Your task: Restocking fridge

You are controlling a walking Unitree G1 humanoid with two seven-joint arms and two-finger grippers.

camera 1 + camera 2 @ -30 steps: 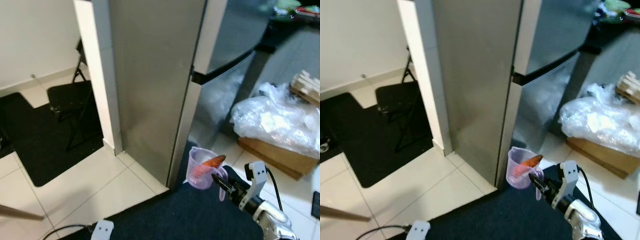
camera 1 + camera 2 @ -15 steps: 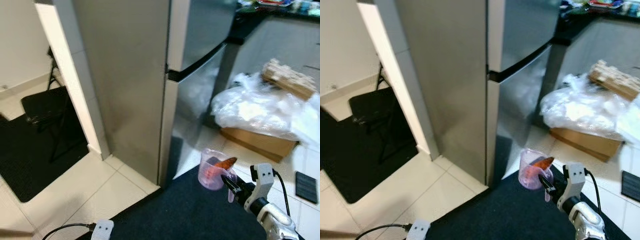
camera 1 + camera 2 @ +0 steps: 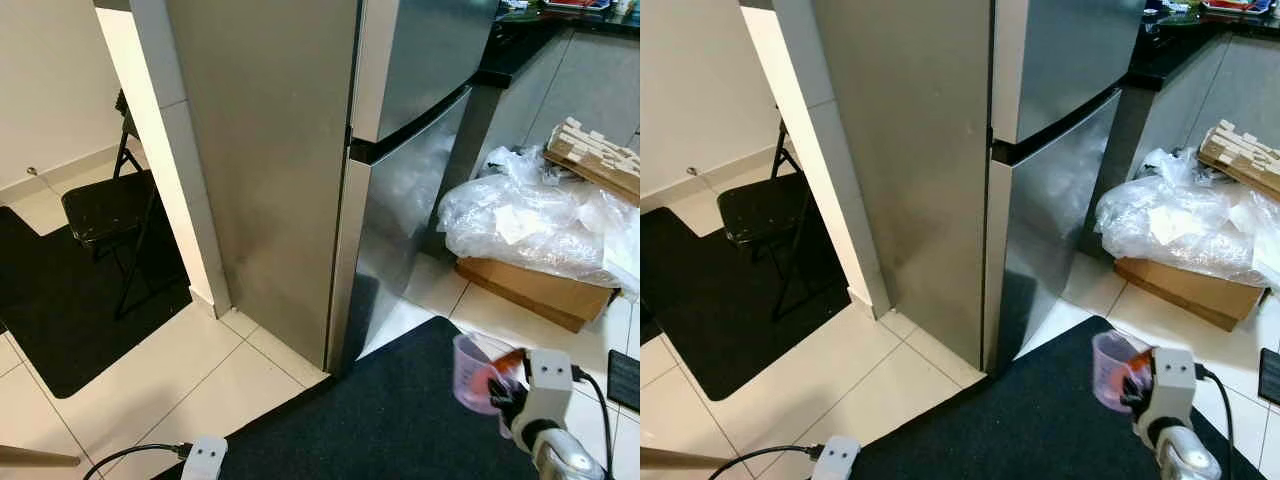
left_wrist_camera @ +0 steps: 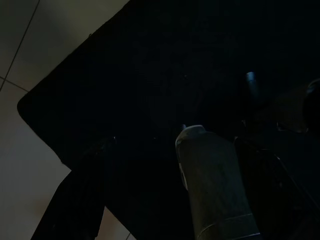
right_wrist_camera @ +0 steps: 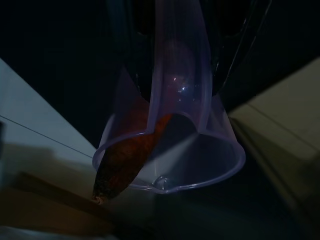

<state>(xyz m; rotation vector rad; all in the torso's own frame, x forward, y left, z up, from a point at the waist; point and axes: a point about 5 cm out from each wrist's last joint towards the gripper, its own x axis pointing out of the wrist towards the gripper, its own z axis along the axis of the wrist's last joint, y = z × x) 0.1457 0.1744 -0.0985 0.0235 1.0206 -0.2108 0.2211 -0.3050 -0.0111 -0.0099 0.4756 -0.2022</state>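
Note:
A tall steel fridge stands ahead, its upper door and lower door both closed. Low on the right, my right gripper is shut on the handle of a clear pinkish measuring cup held above the dark rug. An orange carrot lies in the cup and sticks out over its rim. In the right wrist view the black fingers clamp the cup by its handle, with the carrot leaning out. The left wrist view is dark, over the rug.
A dark blue rug lies before the fridge. A white pillar flanks its left side, with a black folding chair and black mat beyond. To the right, a plastic bag sits on a cardboard box under wooden blocks.
The camera has swung, so the whole scene shifted. My right gripper with the cup and carrot now sits lower and further right in view. The fridge doors stay closed.

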